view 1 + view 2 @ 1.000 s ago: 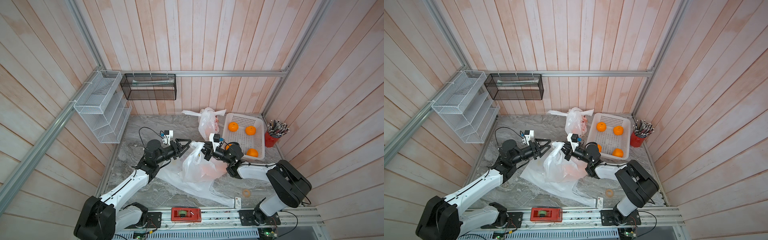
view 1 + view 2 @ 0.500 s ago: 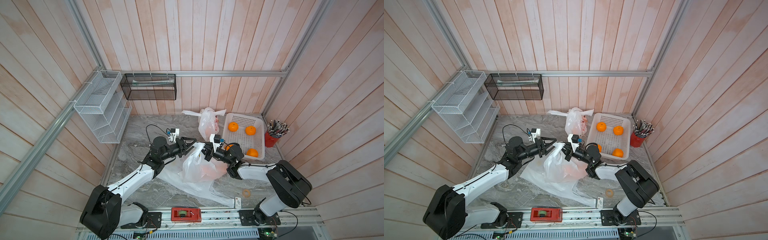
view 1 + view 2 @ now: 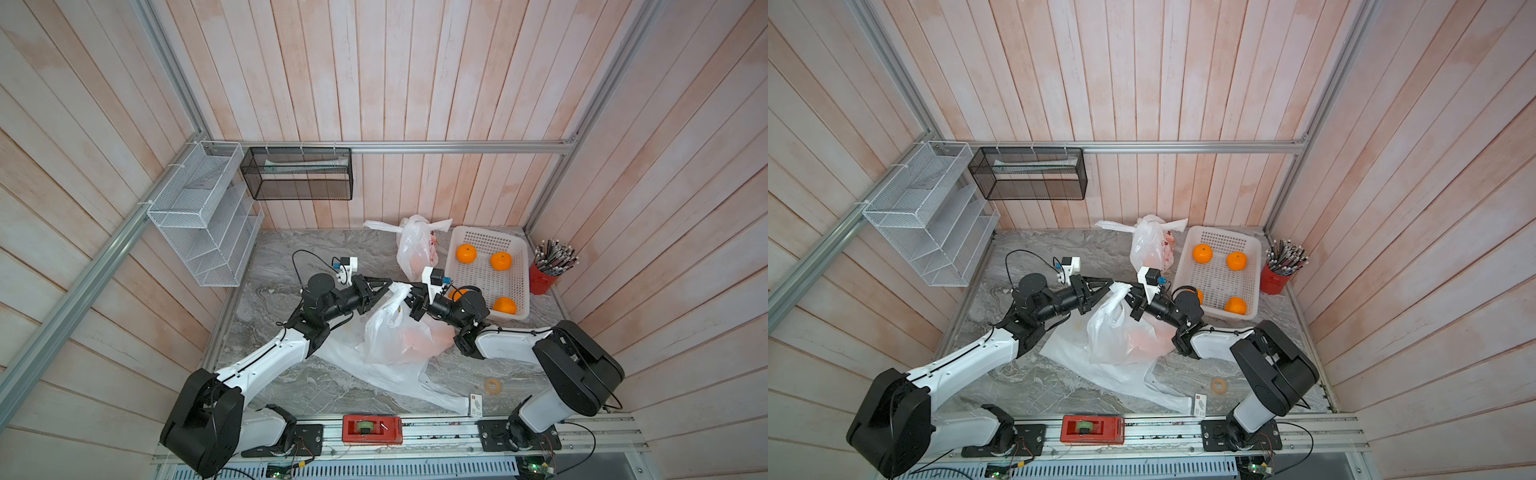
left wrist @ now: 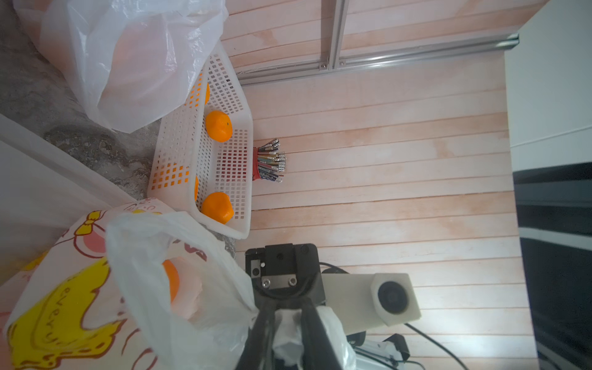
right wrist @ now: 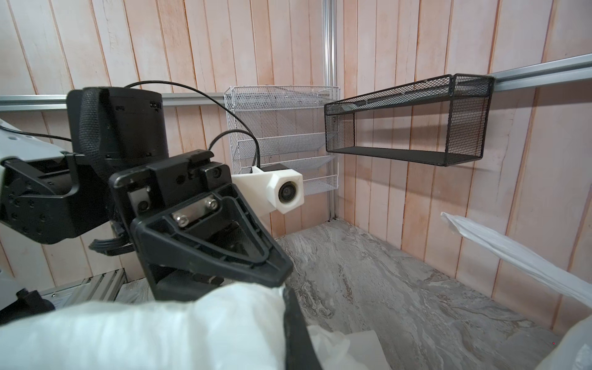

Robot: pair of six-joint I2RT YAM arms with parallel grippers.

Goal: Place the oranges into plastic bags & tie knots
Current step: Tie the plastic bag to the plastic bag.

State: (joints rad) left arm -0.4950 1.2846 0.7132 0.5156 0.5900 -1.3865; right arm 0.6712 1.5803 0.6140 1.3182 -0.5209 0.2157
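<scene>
A plastic bag (image 3: 399,336) printed in yellow and pink (image 4: 64,307) stands mid-table with oranges inside; one orange (image 4: 171,283) shows through its mouth. My left gripper (image 3: 386,285) is shut on the bag's bunched handle (image 4: 286,333) at the top. My right gripper (image 3: 411,299) meets it from the other side, shut on the same bunch of plastic (image 5: 160,330), with one finger (image 5: 298,333) showing. A tied bag (image 3: 415,253) with its knot (image 3: 409,226) stands at the back. Several oranges (image 3: 466,253) lie in the white basket (image 3: 484,239). A flat bag (image 3: 399,376) lies underneath.
A red cup of pencils (image 3: 542,278) stands right of the basket. A white wire rack (image 3: 203,224) and a black mesh shelf (image 3: 297,178) hang on the walls. A tape ring (image 3: 492,385) and a small card (image 3: 476,405) lie near the front rail beside a red device (image 3: 372,429).
My left gripper has moved right to the bag's top and closed from wide open onto the handle. The right gripper and the bag have stayed in place.
</scene>
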